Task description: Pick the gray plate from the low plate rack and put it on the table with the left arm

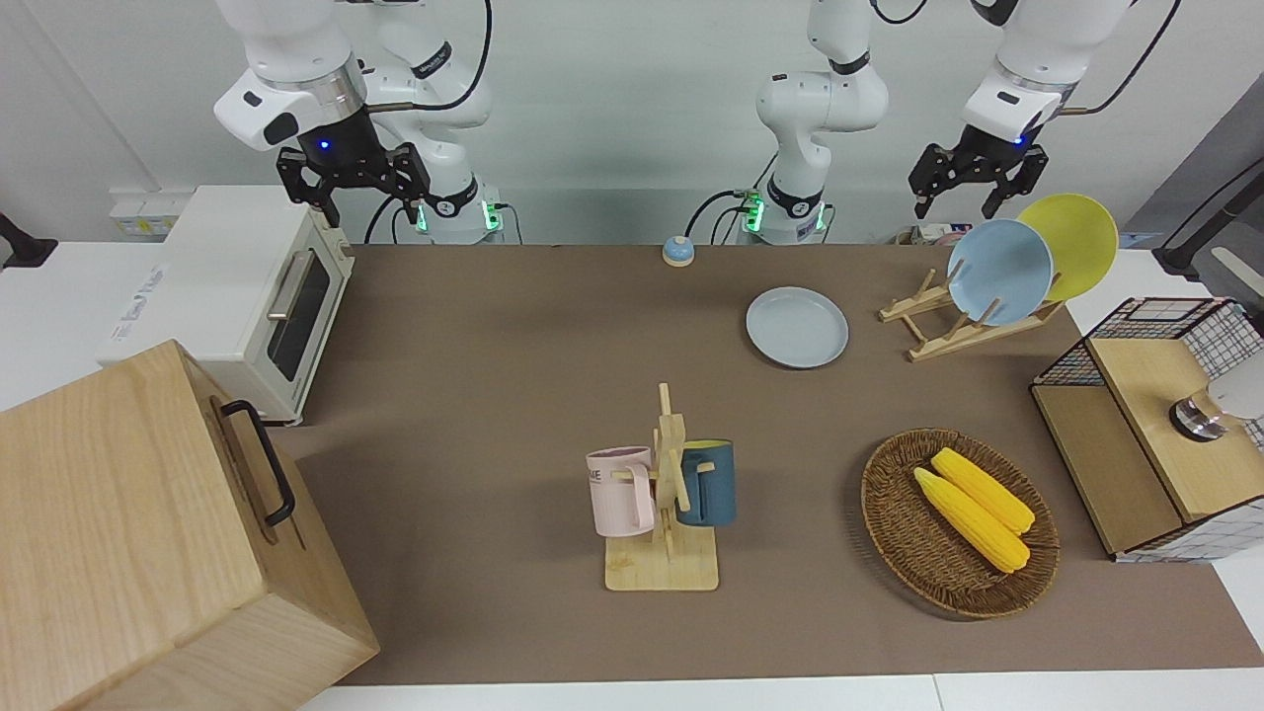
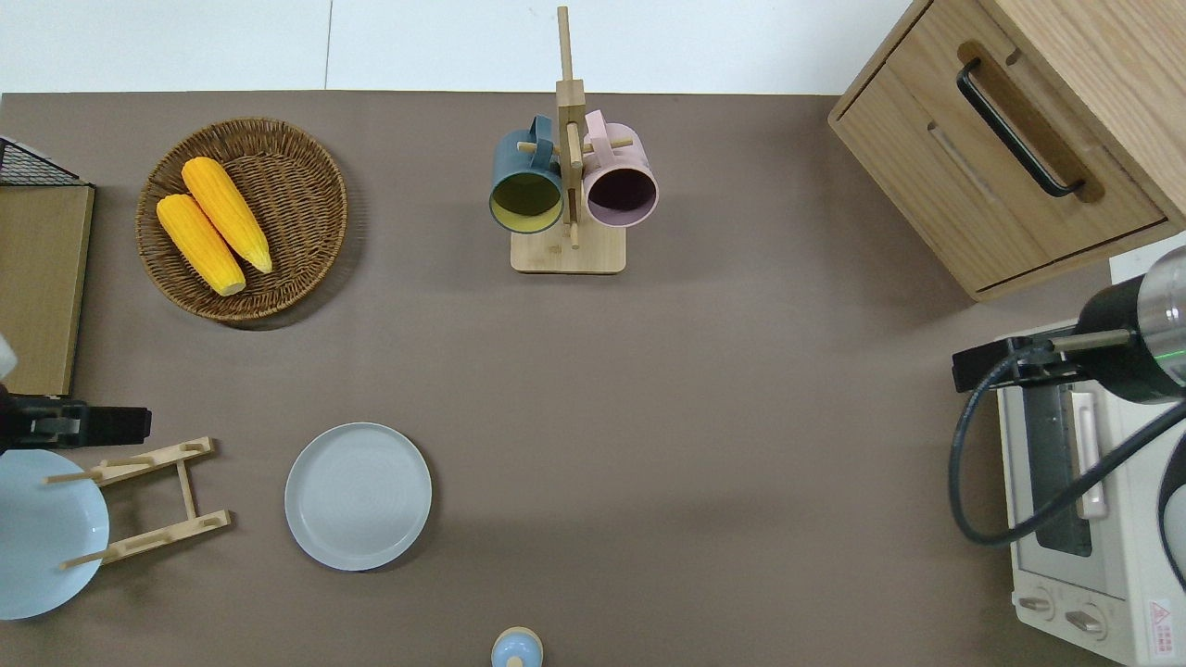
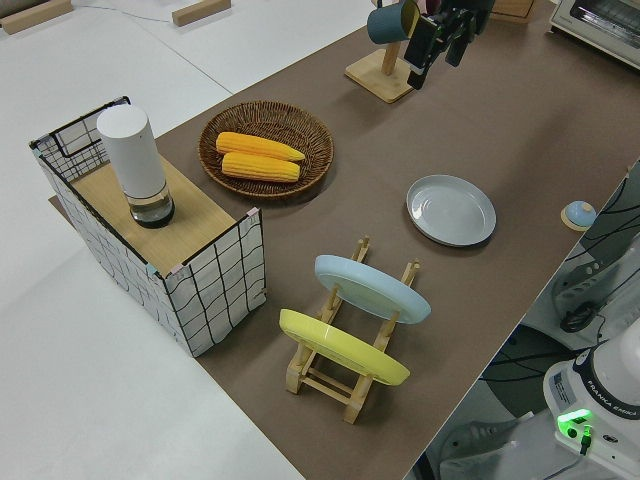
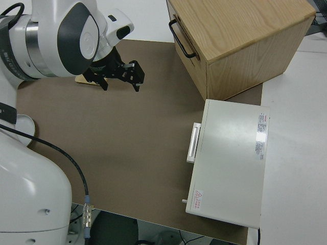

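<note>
The gray plate (image 1: 797, 327) lies flat on the brown table (image 1: 513, 395), beside the low plate rack (image 1: 933, 331) toward the table's middle; it also shows in the overhead view (image 2: 358, 496) and the left side view (image 3: 451, 210). The rack (image 2: 153, 500) holds a light blue plate (image 1: 999, 272) and a yellow plate (image 1: 1071, 242). My left gripper (image 1: 956, 202) is open and empty, raised high in the air; from overhead (image 2: 74, 424) it is over the table just past the rack's farther rail. My right gripper (image 1: 357, 202) is open and parked.
A mug tree (image 1: 667, 494) with a pink and a blue mug stands mid-table. A wicker basket with two corn cobs (image 1: 963, 518), a wire crate (image 1: 1155, 425), a white toaster oven (image 1: 237, 296), a wooden drawer box (image 1: 148, 533) and a small blue bell (image 1: 677, 251) are around.
</note>
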Robot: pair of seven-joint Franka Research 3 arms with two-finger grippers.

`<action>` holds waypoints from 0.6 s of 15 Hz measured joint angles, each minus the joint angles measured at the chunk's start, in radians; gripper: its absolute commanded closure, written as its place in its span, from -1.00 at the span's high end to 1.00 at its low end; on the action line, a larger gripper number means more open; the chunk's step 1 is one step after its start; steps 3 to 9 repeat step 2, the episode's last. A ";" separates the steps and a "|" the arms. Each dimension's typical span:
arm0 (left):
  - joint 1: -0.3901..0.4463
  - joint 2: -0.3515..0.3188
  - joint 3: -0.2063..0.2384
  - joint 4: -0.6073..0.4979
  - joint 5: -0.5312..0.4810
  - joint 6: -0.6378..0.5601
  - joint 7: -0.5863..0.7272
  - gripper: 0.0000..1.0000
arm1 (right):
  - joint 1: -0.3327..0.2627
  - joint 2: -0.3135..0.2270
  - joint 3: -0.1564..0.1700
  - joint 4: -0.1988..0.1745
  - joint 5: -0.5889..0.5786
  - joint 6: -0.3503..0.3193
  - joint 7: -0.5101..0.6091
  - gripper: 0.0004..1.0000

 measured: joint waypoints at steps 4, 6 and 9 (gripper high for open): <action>0.000 0.001 0.000 0.000 0.000 0.000 -0.003 0.99 | 0.000 0.000 0.000 0.000 0.000 0.000 0.000 0.98; 0.000 0.001 0.000 0.000 0.000 0.000 -0.003 0.99 | 0.000 0.000 0.000 0.000 0.000 0.000 0.000 0.98; 0.000 0.001 0.000 0.000 0.000 0.000 -0.003 0.99 | 0.000 0.000 0.000 0.000 0.000 0.000 0.000 0.98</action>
